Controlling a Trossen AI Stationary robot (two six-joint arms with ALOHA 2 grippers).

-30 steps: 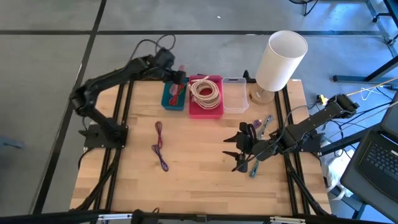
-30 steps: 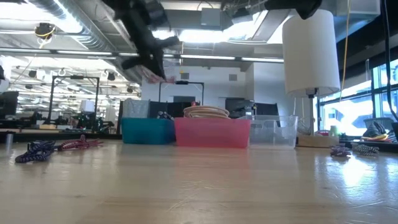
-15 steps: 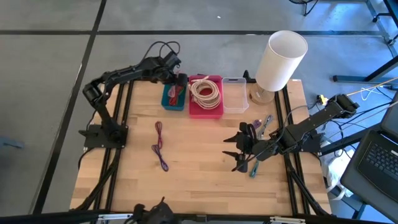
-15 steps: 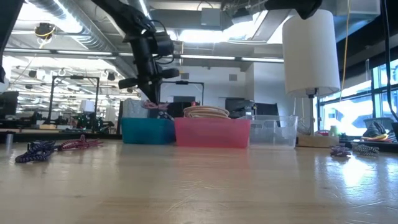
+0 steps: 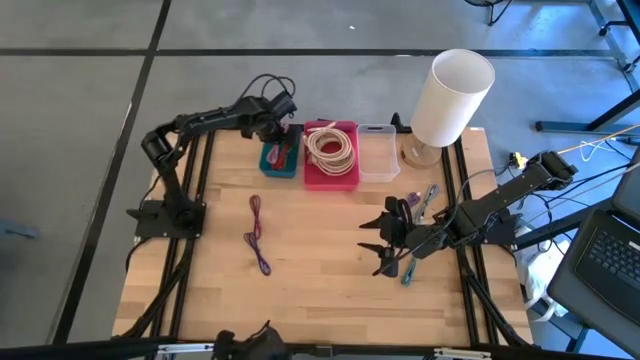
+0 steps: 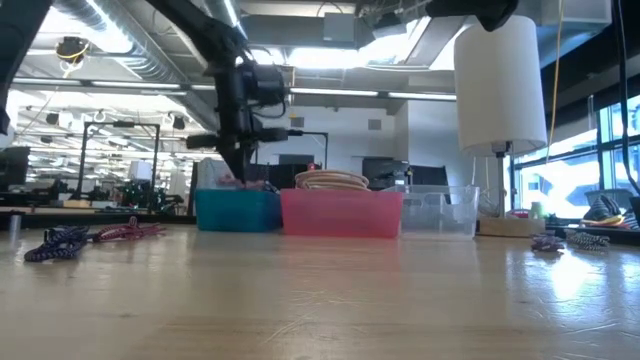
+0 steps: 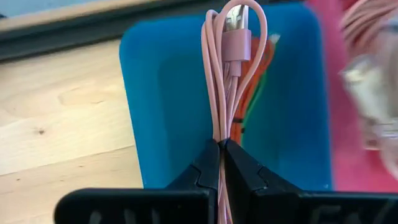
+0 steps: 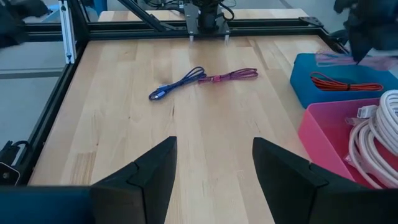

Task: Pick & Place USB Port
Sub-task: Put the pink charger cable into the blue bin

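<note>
**Pink cable pinched over the blue bin**

Pink USB cable [image 7: 227,81], folded into a bundle of strands, hangs from the left hand [image 7: 222,155] directly above the blue bin [image 7: 158,106] at the back of the bench [image 5: 320,250]. Plug end sits at the far tip of the loop, away from the fingers. Cable looks light and floppy; strands will sag and spring apart once let go, so a pinch across the whole bundle near the middle is the sensible hold, not on the plug. Jacket looks smooth, could slip if only one strand is caught.

Left hand is fully closed on the bundle, fingertips meeting with the strands squeezed between them. Blue bin already has a red and orange cable [image 7: 258,93] lying in it; whether the pink one touches the bin floor is hard to tell from here, probably not yet.

Beside the blue bin: pink bin [image 5: 331,170] with a coiled white cable [image 5: 330,146], then a clear bin [image 5: 378,152]. White lamp [image 5: 452,96] at the back right corner. Two more cables on the bench, a purple one [image 8: 177,86] and a magenta one [image 8: 231,76], end to end, well apart from the bins.

Right hand [image 5: 385,245] waits well above the right side of the bench, fingers half open, holding nothing.
</note>
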